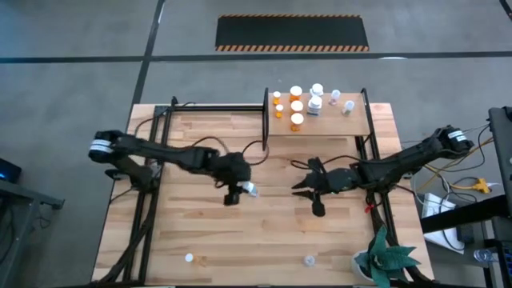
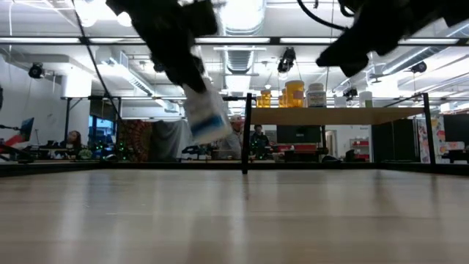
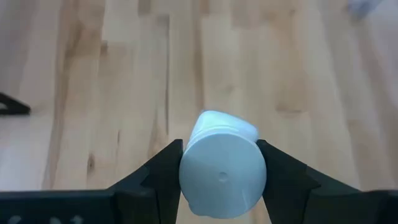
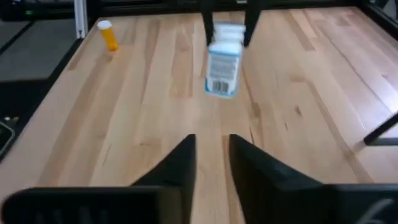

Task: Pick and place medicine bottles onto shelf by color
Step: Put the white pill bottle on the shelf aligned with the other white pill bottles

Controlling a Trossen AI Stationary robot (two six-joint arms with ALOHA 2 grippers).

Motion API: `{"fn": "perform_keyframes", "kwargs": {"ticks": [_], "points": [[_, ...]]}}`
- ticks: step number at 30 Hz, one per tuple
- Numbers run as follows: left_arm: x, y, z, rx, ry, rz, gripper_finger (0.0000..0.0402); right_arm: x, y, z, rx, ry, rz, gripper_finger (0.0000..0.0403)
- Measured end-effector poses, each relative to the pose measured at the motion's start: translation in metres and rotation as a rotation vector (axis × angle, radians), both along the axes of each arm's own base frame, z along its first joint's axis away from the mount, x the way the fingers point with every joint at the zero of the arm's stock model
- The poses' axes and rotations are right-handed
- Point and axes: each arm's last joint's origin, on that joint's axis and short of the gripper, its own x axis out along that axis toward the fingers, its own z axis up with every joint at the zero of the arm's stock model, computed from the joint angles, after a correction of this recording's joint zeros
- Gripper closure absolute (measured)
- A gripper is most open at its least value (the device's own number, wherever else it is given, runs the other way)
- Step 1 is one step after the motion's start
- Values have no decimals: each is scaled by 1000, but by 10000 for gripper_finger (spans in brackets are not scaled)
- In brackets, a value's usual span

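My left gripper (image 1: 238, 190) is over the table's middle, shut on a white bottle with a blue label (image 1: 250, 189), which also shows in the low view (image 2: 206, 117) and the right wrist view (image 4: 222, 62). My right gripper (image 1: 302, 186) is open and empty, right of that bottle and pointing toward it, with its fingers in the right wrist view (image 4: 212, 163). The shelf (image 1: 352, 128) stands at the table's far side. Several orange bottles (image 1: 297, 106) stand on its left part and several white ones (image 1: 315, 104) on its right part. My left gripper pinches the white bottle's capped upper end (image 3: 222, 177) between its two fingers (image 3: 163, 171), one on each side. The fingers come from above, slanting down. The bottle hangs below them, tilted and lifted clear of the table (image 2: 206, 117).
An orange bottle (image 4: 108, 34) stands on the table near its left near corner and shows small in the high view (image 1: 189, 258). A clear bottle (image 1: 309, 259) is near the front edge. A green plant (image 1: 386, 256) stands at the front right corner. Black frame posts (image 1: 266, 120) flank the shelf.
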Motion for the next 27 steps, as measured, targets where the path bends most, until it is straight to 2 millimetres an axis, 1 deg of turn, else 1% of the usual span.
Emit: {"fn": "perform_keyframes", "kwargs": {"ticks": [3,6,10,14,18,22,27], "points": [[18,14,-8,-24,58,33,247,-7,-2,-13,10,-41,-10,361],[35,29,-15,-39,102,72,247,-12,-3,-23,5,-67,-7,387],[55,44,-23,-40,149,112,247,-13,-4,-27,-29,-80,6,393],[72,50,-28,-38,176,119,247,-12,-4,-30,-78,-70,5,394],[83,53,-34,-27,203,108,247,-12,-4,-31,-107,-66,16,394],[89,57,-40,-23,220,115,247,-12,-4,-31,-123,-69,24,394],[89,57,-41,-4,224,104,218,-12,-4,-31,-127,-69,26,394]]}}
